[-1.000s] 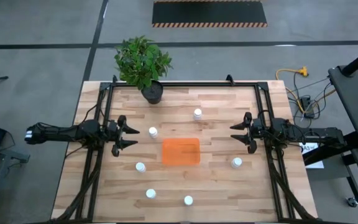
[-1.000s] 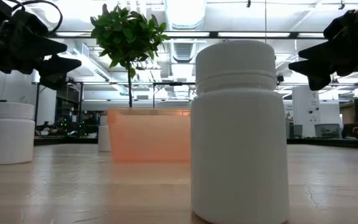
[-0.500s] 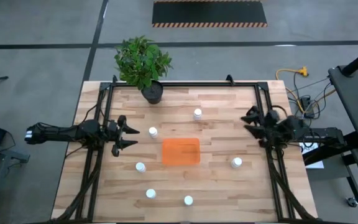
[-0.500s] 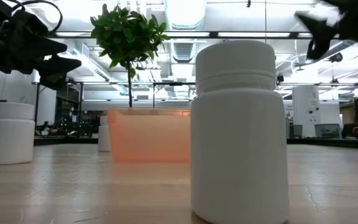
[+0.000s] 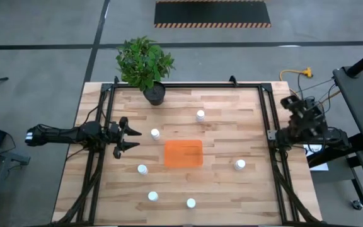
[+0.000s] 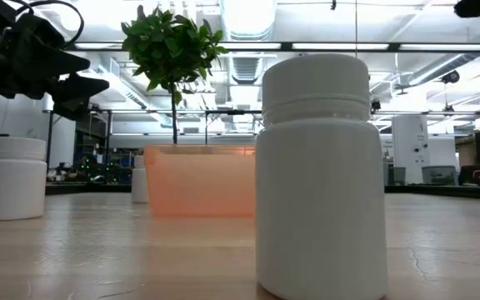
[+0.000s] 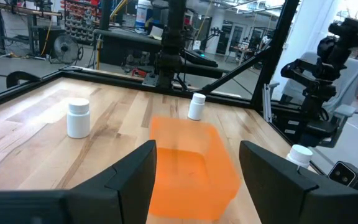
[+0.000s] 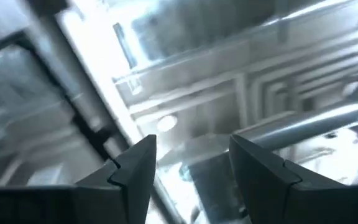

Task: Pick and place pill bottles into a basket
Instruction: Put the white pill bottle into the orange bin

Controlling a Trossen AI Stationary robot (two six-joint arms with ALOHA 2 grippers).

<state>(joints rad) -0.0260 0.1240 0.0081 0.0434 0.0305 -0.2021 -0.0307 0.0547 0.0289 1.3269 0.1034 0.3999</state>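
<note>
1. Nothing is done yet: the basket [image 5: 183, 153] sits empty in the middle of the table [image 5: 219, 189], and all six pill bottles [image 5: 155, 133] stand outside it, spread around it.
2. The left end effector [image 5: 133, 135] hovers just off the basket's left side with its fingers parted and nothing between them. The nearest bottle stands just ahead of its tips, and the basket lies beyond that.
3. The right end effector [image 5: 292, 103] is lifted off past the table's right edge, well apart from every bottle. Its fingers stand apart, hold nothing and point up at the ceiling.
4. All six bottles remain to be picked and placed.
</note>
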